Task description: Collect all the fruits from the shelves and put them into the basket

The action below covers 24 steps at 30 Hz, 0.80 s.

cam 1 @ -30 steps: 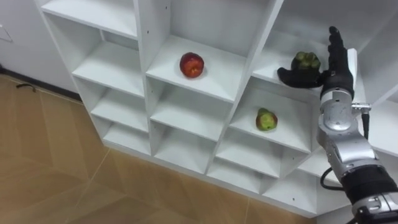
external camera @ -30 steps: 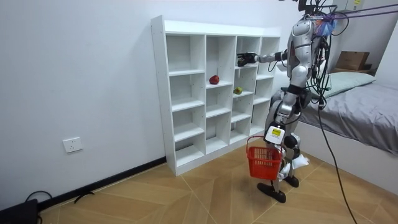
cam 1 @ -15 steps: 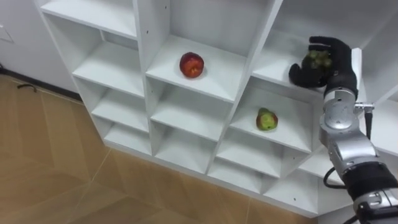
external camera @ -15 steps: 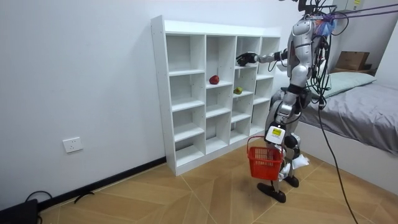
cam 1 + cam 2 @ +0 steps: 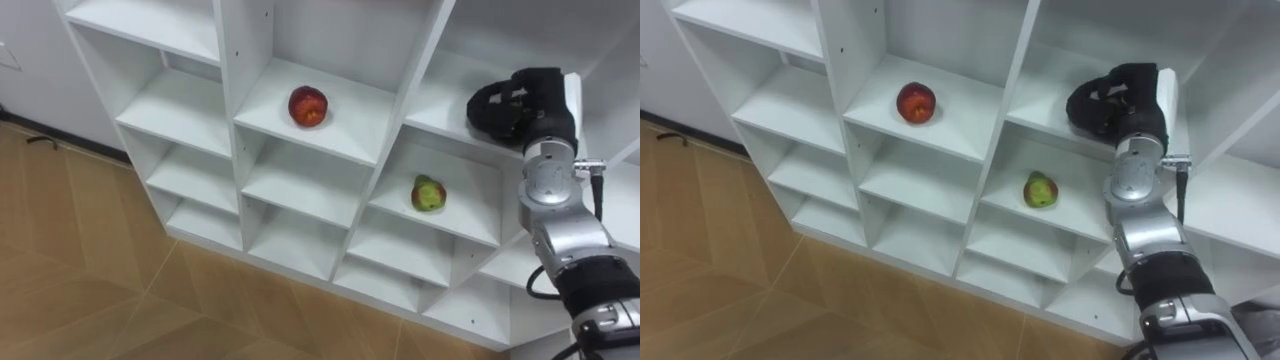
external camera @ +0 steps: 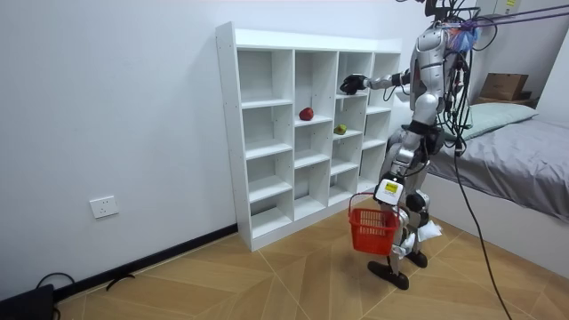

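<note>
The white closet point(image 5: 236, 60) stands on a wood floor. At upper right, our right hand point(image 5: 522, 106) curls its fingers round a dark fruit point(image 5: 512, 100), not yet lifted out. An apple point(image 5: 308, 104) and a green fruit point(image 5: 428, 193) wait on their shelves. Our left hand point(image 6: 388, 190) grips the basket point(image 6: 372, 233).

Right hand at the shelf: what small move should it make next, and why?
Probably draw the right hand back out of the shelf compartment with the dark fruit. Its fingers are curled round it there, and the red basket hangs low by the robot's side, so the fruit must come out first.
</note>
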Available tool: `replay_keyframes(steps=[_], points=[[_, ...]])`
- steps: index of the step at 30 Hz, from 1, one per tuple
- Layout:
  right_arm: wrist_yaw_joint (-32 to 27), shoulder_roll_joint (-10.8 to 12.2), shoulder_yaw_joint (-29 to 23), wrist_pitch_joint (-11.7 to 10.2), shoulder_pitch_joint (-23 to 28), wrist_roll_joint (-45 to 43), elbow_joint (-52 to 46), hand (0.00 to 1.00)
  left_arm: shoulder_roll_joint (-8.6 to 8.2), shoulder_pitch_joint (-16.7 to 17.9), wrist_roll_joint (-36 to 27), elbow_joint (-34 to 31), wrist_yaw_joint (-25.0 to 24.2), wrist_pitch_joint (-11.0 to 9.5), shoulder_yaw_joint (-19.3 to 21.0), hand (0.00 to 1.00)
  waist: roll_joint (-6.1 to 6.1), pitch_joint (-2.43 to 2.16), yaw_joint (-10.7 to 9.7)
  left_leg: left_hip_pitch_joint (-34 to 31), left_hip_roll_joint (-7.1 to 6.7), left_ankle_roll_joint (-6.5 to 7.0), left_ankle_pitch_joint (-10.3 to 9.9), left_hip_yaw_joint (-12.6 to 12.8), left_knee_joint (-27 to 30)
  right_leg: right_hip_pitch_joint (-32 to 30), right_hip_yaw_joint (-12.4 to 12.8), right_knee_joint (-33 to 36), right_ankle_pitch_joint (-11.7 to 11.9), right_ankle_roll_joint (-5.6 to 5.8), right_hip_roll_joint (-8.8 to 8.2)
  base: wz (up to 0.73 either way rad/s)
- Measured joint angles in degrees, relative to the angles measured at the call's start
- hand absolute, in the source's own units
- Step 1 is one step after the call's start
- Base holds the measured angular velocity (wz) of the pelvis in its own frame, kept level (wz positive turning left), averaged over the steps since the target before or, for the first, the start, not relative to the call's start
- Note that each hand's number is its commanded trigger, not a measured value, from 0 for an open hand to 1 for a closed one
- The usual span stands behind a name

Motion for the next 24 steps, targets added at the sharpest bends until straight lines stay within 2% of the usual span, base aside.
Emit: replay_keyframes(steps=[5, 9, 14, 18, 21, 24], points=[[0.6, 0.0, 0.2, 0.0, 0.0, -2.0, 0.0, 1.0, 0.01, -1.4, -3.9, -0.9, -0.2, -0.1, -1.2, 1.0, 0.03, 0.08, 0.0, 0.1, -0.04, 0.01, 0.0, 0.1, 0.2, 0.1, 0.0, 0.0, 0.0, 0.0, -0.05, 0.0], [1.1, 0.0, 0.2, 0.0, -0.2, -7.5, -0.1, 1.0, -0.18, -3.6, -5.7, -2.1, -1.9, 0.0, -2.5, 1.0, 0.29, 0.26, -0.4, -0.2, 0.0, 0.0, 0.0, 0.0, 0.2, -0.1, -0.1, 0.0, 0.0, 0.01, 0.0, 0.0], [1.2, 0.1, 0.2, 0.6, -0.5, -7.9, -0.1, 1.0, -0.51, -5.5, -7.0, -4.6, -2.8, 0.1, -5.6, 1.0, -0.27, 0.1, -1.0, -0.8, -0.06, 0.0, 0.0, -0.2, 0.2, -0.2, -0.2, 0.1, 0.0, 0.01, -0.02, 0.03], [1.8, 0.2, 0.6, 1.7, -0.9, -8.0, -0.2, 1.0, -1.64, -7.4, -12.5, -7.7, -3.5, 0.0, -8.1, 1.0, -1.17, 0.02, -1.6, -0.9, -0.15, 0.04, 0.0, -0.4, 0.5, -0.4, -0.1, 0.1, 0.0, 0.01, -0.09, 0.05], [1.8, 0.2, 1.3, 2.3, -1.2, -8.1, -0.4, 1.0, -2.79, -9.0, -15.3, -8.3, -3.9, -0.1, -10.4, 1.0, -1.24, 0.01, -1.8, -0.9, -0.16, 0.06, 0.0, -0.4, 0.6, -0.4, 0.0, 0.1, 0.0, 0.01, -0.15, 0.0], [1.8, 0.2, 1.8, 2.8, -1.5, -7.2, -1.0, 1.0, -3.2, -9.6, -19.1, -8.9, -4.6, -0.3, -12.7, 1.0, -1.26, 0.0, -2.0, -1.0, -0.04, 0.05, 0.0, 0.1, 0.6, -0.8, 0.0, 0.2, 0.0, 0.01, -0.13, -0.07]])
